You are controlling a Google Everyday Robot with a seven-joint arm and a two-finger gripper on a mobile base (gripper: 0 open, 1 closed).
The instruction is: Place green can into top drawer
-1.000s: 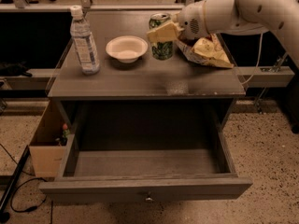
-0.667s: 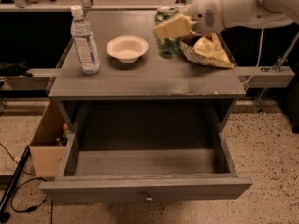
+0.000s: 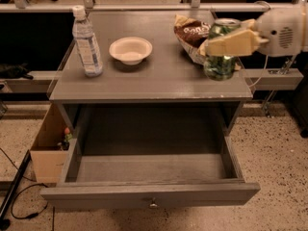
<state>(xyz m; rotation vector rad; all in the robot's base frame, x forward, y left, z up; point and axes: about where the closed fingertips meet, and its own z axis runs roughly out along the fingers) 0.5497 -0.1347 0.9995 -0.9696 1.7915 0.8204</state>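
The green can [image 3: 220, 64] is dark green with a silver top. My gripper [image 3: 222, 44] is shut on the green can and holds it lifted above the right part of the tabletop, near the right edge. The cream fingers [image 3: 230, 43] cross the can's upper half. The top drawer [image 3: 153, 176] is pulled wide open below the tabletop and looks empty inside. Its small metal knob [image 3: 153, 205] sits centred on the front panel.
On the grey table [image 3: 144, 81] stand a clear water bottle [image 3: 86, 42] at the left, a white bowl [image 3: 130, 50] in the middle and a chip bag [image 3: 191, 36] behind the can. A cardboard box [image 3: 48, 148] sits on the floor to the left.
The gripper has lifted the green can off the table and carried it right and toward the front, to in front of the chip bag. The drawer, bottle and bowl have not moved.
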